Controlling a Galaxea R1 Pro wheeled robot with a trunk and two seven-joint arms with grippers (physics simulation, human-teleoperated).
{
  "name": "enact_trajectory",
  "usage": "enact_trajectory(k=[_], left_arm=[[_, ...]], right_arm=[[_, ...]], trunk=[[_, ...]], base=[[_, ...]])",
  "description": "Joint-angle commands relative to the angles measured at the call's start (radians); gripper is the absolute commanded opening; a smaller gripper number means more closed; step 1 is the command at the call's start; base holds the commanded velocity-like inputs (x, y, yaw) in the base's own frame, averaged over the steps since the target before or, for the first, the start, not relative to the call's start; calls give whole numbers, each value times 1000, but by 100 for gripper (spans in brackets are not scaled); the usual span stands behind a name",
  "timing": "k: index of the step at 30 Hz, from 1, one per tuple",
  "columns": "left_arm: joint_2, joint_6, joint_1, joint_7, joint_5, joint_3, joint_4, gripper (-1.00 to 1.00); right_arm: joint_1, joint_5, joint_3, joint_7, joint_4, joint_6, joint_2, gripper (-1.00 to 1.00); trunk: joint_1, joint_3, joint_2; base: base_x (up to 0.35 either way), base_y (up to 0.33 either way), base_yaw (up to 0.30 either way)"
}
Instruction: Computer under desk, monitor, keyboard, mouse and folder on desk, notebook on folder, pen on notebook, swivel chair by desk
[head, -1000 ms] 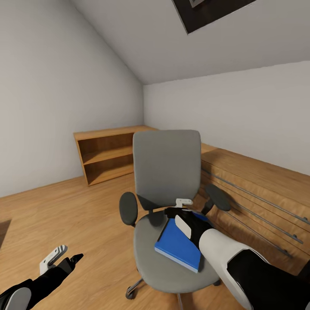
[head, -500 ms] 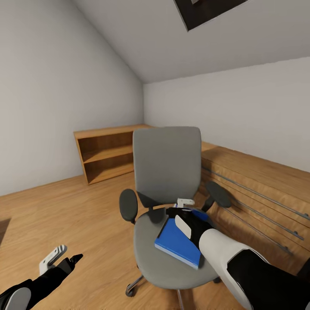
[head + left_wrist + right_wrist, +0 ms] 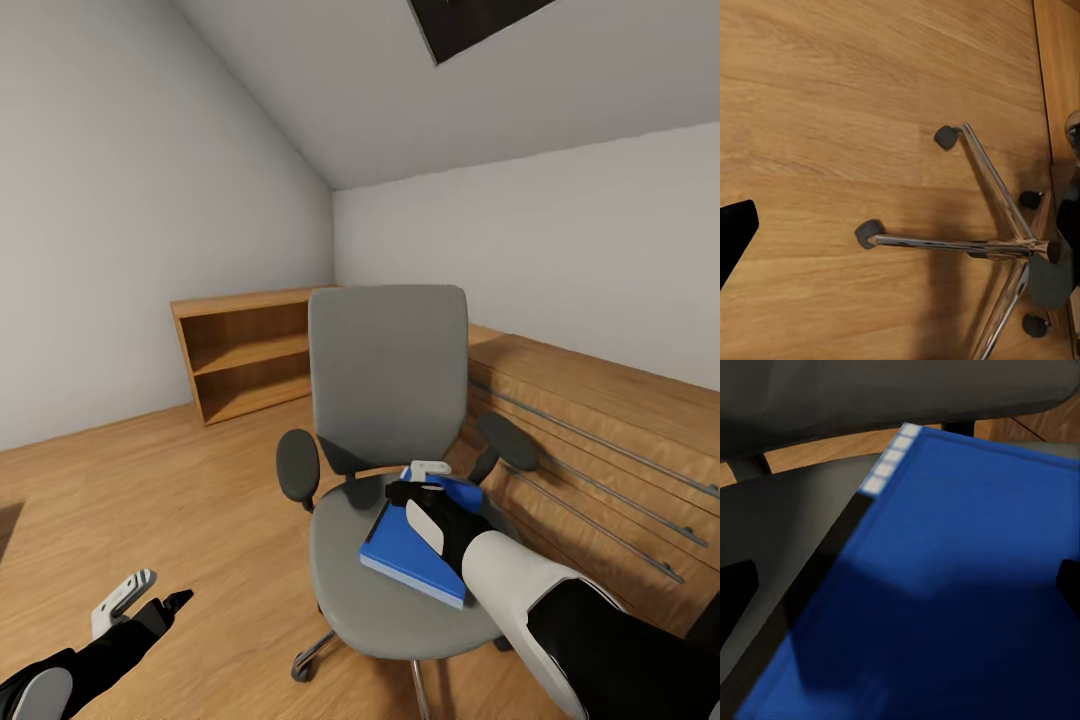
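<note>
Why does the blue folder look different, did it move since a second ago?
No. The folder still lies flat on the swivel chair seat, with the right gripper at its far end.

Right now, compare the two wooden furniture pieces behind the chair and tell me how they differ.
The shelf unit stands against the left wall; the dresser runs along the right wall, just behind the swivel chair. The shelf unit is open-fronted with a bare shelf; the dresser has closed fronts with long bar handles. The shelf unit looks shorter in length, the dresser longer. Both are light wood and low.
</note>
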Motion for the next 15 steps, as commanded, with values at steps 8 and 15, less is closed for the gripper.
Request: enact_trajectory(k=[8,15], left_arm=[[0,2,-1,-2,12,1,-1,100],[-1,2,-1,-4,12,-1,-1,100]], right_arm=[[0,-19,-3,-6,1,5,0,100],[0,-19,-3,-6,1,5,0,100]], trunk=[[0,-1,0],[0,-1,0]], base=[[0,0,0],[-171,0,0]])
